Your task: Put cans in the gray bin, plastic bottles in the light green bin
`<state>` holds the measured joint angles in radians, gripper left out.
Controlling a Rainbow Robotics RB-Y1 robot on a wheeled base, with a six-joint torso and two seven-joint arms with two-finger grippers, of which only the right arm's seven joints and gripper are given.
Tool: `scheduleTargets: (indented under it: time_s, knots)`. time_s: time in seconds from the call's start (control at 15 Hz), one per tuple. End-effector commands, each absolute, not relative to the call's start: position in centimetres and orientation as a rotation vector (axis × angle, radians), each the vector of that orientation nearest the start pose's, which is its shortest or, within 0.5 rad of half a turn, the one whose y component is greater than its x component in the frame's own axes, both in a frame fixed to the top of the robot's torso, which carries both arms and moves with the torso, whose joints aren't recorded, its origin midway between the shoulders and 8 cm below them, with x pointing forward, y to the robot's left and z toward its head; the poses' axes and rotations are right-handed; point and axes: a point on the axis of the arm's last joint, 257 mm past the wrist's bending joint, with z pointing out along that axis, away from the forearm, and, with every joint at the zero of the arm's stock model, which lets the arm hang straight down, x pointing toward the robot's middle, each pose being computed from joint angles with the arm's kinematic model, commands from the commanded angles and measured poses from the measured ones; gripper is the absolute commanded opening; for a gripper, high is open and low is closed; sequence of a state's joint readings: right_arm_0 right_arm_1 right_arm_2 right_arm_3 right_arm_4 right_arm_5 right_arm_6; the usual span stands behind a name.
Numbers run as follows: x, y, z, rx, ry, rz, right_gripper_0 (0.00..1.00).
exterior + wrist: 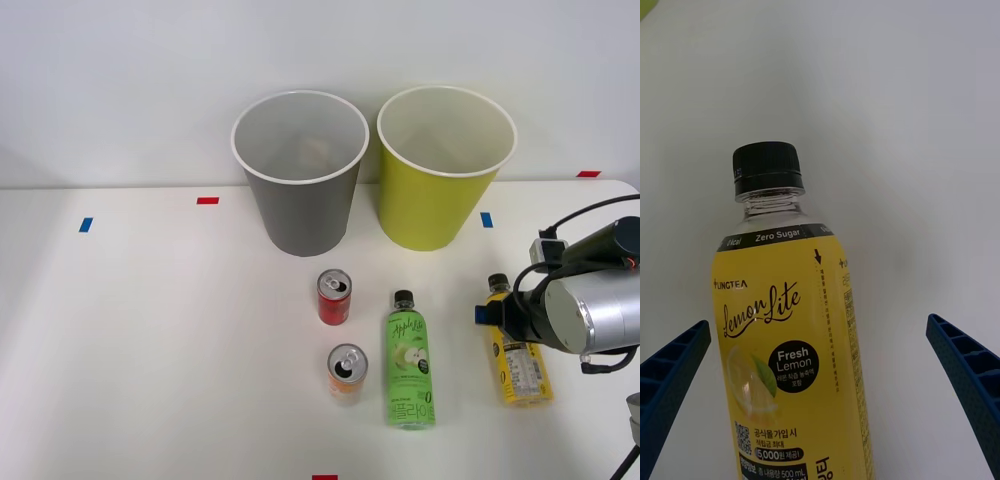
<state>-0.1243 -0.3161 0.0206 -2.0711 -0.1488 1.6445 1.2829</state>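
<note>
Yellow-label bottle (786,352) lies flat on the table (150,350), right of the green-label bottle (409,365), between the spread-open fingers (966,375) of the right gripper (820,390), untouched

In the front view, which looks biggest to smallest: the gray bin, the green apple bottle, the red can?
1. gray bin
2. green apple bottle
3. red can
The bin stands farther from the camera, yet looks clearly largest.
</note>
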Motion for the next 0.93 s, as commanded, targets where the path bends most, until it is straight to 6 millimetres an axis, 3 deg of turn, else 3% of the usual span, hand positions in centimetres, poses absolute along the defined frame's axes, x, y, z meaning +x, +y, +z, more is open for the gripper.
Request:
scheduleTargets:
  time_s: [0.07, 0.2, 0.53, 0.6, 0.67, 0.73, 0.93]
  knots:
    - [42.9, -28.6, -29.0, 0.170, 2.585, -0.099, 1.00]
    - [44.1, -28.9, -29.9, 0.178, 2.555, -0.113, 1.00]
    - [43.5, -29.3, -30.3, 0.179, 2.578, -0.146, 1.00]
    - [43.3, -29.4, -30.4, 0.175, 2.584, -0.153, 0.94]
    - [43.3, -29.4, -30.4, 0.173, 2.586, -0.154, 0.19]
    - [43.2, -29.4, -30.5, 0.174, 2.589, -0.153, 0.00]
    - [43.2, -29.1, -30.6, 0.167, 2.592, -0.142, 0.00]
